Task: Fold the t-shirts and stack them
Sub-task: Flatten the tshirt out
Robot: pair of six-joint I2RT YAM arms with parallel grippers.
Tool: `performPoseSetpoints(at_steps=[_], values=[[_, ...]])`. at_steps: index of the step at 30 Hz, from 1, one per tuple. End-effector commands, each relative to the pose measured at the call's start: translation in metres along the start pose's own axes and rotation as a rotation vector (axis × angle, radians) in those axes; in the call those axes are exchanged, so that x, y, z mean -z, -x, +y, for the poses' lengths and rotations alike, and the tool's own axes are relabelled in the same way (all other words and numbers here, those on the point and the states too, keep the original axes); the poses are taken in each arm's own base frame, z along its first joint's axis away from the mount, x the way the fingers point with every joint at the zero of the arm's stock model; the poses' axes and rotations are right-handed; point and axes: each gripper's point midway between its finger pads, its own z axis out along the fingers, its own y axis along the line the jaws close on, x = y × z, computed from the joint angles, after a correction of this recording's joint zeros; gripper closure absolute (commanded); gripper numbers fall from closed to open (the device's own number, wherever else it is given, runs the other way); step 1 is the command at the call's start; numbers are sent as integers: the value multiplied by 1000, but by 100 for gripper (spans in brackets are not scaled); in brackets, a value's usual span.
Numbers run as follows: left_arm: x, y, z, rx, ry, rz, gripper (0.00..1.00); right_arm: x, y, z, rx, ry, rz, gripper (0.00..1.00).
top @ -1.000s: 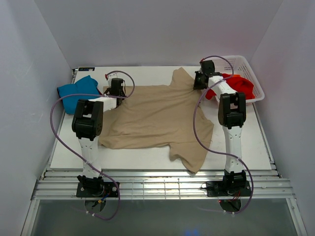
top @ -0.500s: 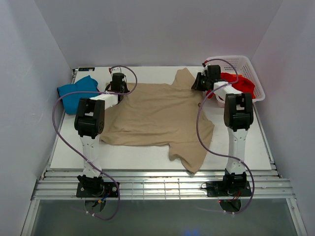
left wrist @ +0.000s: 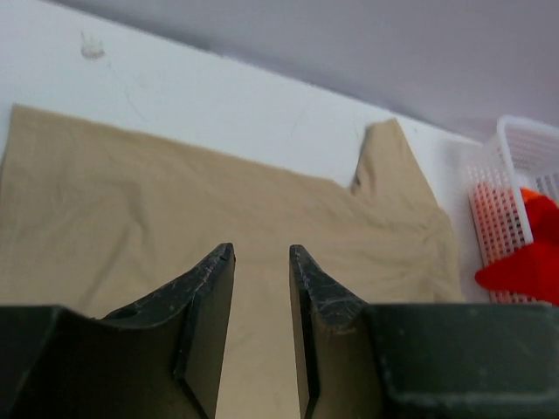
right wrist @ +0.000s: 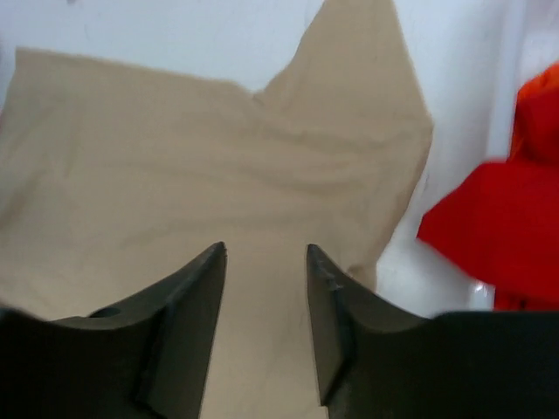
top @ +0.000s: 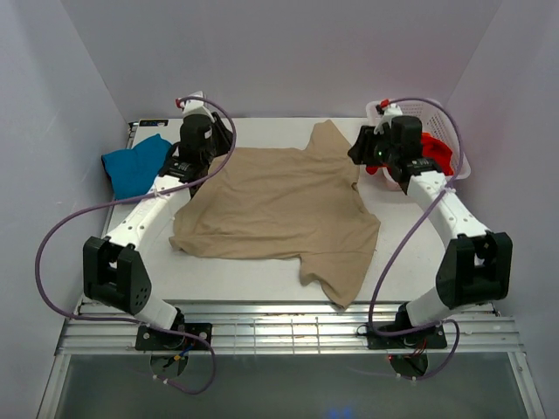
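The tan-beige t-shirt [top: 279, 205] lies spread flat over the middle of the table, one sleeve pointing to the back and one hanging toward the front edge. My left gripper [top: 217, 140] hovers above its back left corner, open and empty [left wrist: 260, 253]. Above the shirt's back right edge my right gripper [top: 361, 150] also stands open with nothing in it [right wrist: 265, 253]. Both wrist views look down on the tan cloth [left wrist: 175, 201] [right wrist: 218, 148]. A teal-blue t-shirt [top: 135, 163] lies folded at the back left. A bright red t-shirt [top: 434, 150] [right wrist: 507, 218] lies in the basket.
The white lattice basket [top: 430, 112] [left wrist: 511, 175] stands at the back right corner, just right of my right gripper. White walls close in the table on three sides. Purple cables loop from both arms.
Both grippers were shut low at the tan shirt's back edge; they have opened, let the cloth go and risen. The shirt's back edge now lies flatter and further back.
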Motion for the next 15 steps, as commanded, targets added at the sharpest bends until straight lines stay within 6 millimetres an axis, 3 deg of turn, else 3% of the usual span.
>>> performPoseSetpoints(at_steps=[1, 2, 3, 5, 7, 11, 12, 13, 14, 15], values=[[40, -83, 5, 5, 20, 307, 58, 31, -58, 7, 20, -21, 120, 47], [58, -79, -10, -4, -27, 293, 58, 37, -59, 9, 27, -15, 113, 46], [67, -92, -7, -9, -31, 318, 58, 47, -62, 12, 34, -12, 123, 46], [86, -86, -20, -3, -120, 305, 58, 54, -64, 14, 42, -10, 144, 46], [87, -82, -18, -21, -135, 259, 58, 63, -66, 15, 77, -9, 169, 47], [62, -69, 4, -131, -5, 190, 57, 61, -65, 3, 93, -68, 144, 46], [46, -84, 19, -173, 71, 229, 57, 53, -72, 1, 84, -64, 165, 46], [35, -71, 15, -187, 84, 204, 57, 46, -70, 1, 75, -63, 160, 46], [24, -71, 23, -214, 115, 213, 57, 39, -70, -1, 69, -67, 165, 46], [5, -86, 35, -234, 155, 252, 57, 25, -82, -9, 63, -90, 208, 46]])
